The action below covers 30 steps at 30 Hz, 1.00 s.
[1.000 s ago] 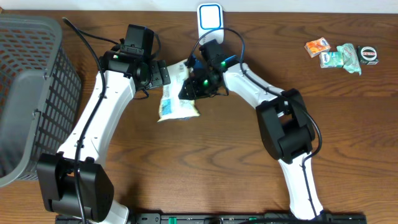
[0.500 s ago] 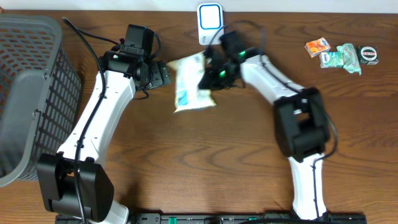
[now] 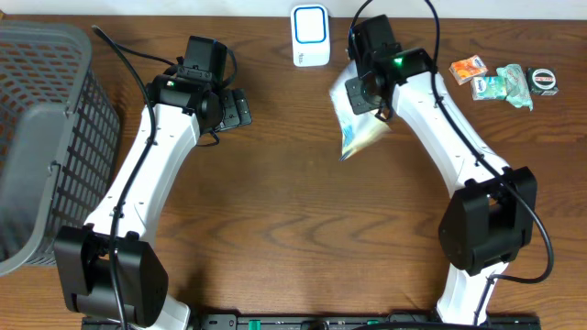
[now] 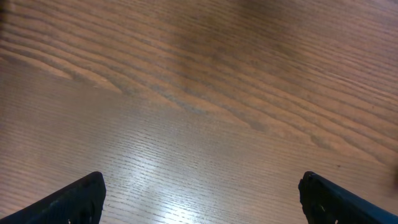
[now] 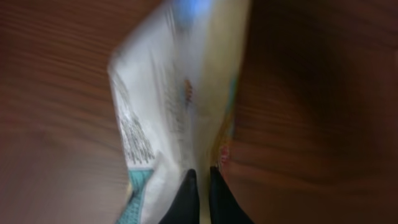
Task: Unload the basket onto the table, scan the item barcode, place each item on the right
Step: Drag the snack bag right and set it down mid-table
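I am pinching the white crinkly plastic packet (image 3: pixel 360 128) by its edge in my right end effector (image 5: pixel 200 183), hanging it free for the white blue-ringed scanner (image 3: pixel 310 35); my left end effector (image 4: pixel 202 196) is gaping wide.

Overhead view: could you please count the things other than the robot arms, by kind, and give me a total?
grey basket: 1
white scanner: 1
large white bag: 1
small packets, one orange and two green: 3
small black round thing: 1
Total: 7
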### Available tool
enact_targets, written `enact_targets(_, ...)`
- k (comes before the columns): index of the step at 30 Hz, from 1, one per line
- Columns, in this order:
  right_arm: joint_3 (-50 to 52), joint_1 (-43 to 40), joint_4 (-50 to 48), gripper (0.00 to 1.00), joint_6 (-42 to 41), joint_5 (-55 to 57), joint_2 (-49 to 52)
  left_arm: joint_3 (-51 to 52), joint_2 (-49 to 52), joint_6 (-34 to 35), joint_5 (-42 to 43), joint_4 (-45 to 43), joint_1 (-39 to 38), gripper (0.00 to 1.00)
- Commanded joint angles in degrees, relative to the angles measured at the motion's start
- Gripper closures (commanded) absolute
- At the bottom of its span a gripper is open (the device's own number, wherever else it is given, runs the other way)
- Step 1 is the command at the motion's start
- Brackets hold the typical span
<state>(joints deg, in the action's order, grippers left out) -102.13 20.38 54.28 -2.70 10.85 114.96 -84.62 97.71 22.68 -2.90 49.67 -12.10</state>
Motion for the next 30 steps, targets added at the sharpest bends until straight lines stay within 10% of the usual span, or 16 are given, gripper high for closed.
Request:
enact_targets(1,1.55,1.09,0.68,0.99,1.03,17.97,0.79,0.07,0.02,0.11,-0.11,0.17,0.2,0.02)
enact_targets(9,5.07,1.33,-1.75,0.99,1.01,13.05,0.92,0.07,0.02,0.11,-0.09,0.17,0.2,0.02)
enact_targets(17,5.05,-6.19,-3.67,0.06,-2.82,-4.09,0.87,0.07,0.02,0.11,-0.09,0.17,0.2,0.02)
enact_targets(19,5.07,-9.57,-4.37,0.12,-2.8,-12.63,0.87,0.07,0.02,0.11,-0.09,0.17,0.2,0.02)
enact_targets(24,5.07,-15.37,-6.27,0.99,-2.82,-24.85,0.87,0.07,0.02,0.11,-0.09,0.17,0.2,0.02)
enact_targets(30,5.07,-16.59,-7.37,0.99,-2.8,-24.48,1.25,0.07,0.02,0.11,-0.09,0.17,0.2,0.03)
